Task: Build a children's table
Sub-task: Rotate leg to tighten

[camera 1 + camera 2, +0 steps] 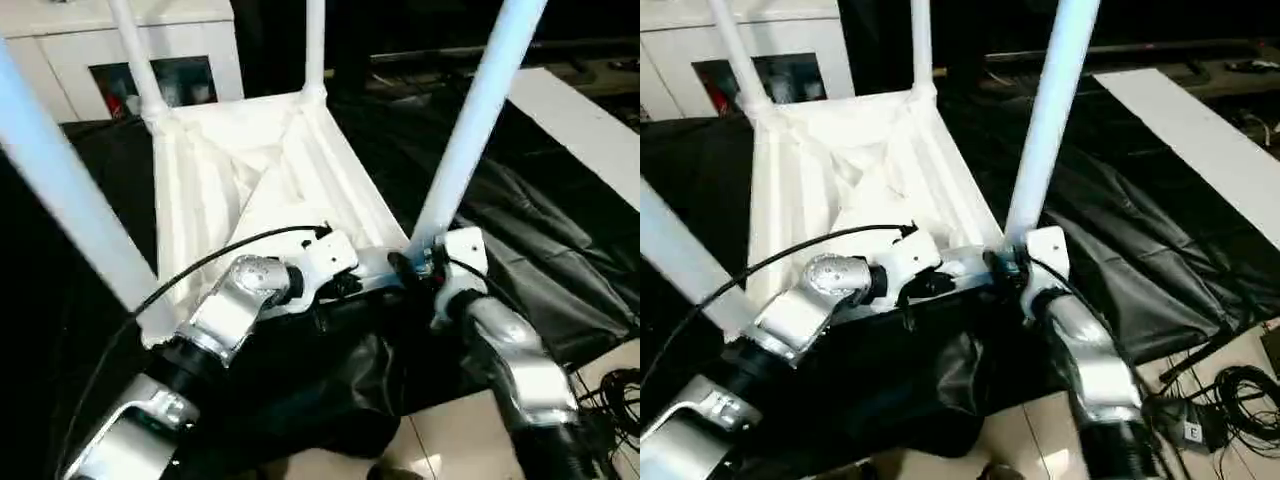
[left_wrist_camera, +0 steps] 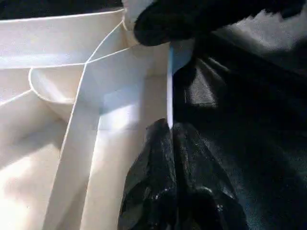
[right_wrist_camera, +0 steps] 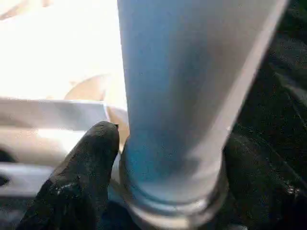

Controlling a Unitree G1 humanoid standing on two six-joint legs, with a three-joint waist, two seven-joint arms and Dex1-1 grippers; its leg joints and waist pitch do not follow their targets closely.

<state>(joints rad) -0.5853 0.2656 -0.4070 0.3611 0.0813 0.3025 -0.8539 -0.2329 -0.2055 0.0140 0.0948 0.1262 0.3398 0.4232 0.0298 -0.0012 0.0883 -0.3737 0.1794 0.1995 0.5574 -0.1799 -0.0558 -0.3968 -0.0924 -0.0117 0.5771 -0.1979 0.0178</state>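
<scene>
white ribbed tabletop (image 1: 250, 180), white legs (image 1: 470, 130), black sheet (image 1: 540, 260), silver forearms (image 1: 520, 360).

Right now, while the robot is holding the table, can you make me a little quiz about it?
1. True or false: the tabletop lies with its ribbed underside up.
2. How many legs stand up from its corners?
3. What is the right pincer opening around? A) a cable B) the near right leg C) the black sheet

Key:
1. True.
2. Four.
3. B, near its base. The left pincer pinches the tabletop's near edge.
</scene>
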